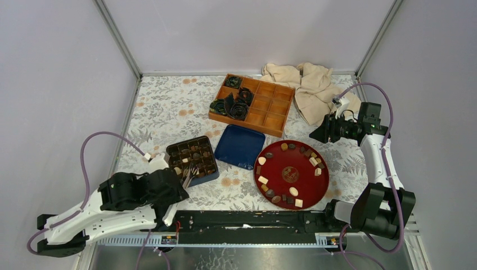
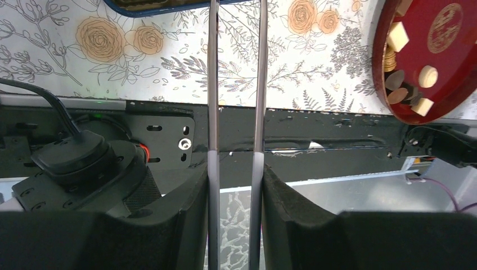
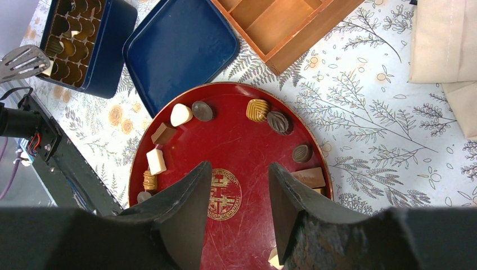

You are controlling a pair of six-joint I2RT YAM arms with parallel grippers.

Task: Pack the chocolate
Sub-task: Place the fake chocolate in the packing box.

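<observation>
Red plate [image 1: 275, 167], chocolates [image 1: 262, 179] round its rim; blue box [image 3: 115, 53] part-filled (lid [image 1: 239, 146] beside)

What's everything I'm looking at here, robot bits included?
red plate: one, near right
blue box: one, near left
chocolates: over a dozen, dark, mid-brown and cream, around the plate; more in the box
blue lid: one, between box and plate
wooden tray: one, orange-brown, far centre
paper cups: several, black, tray's left compartments
cloth: one, beige, far right
tongs: one, metal, tips at the box
left gripper: one, black, shut on the tongs
right gripper: one, black, open, beside the plate's far edge
</observation>
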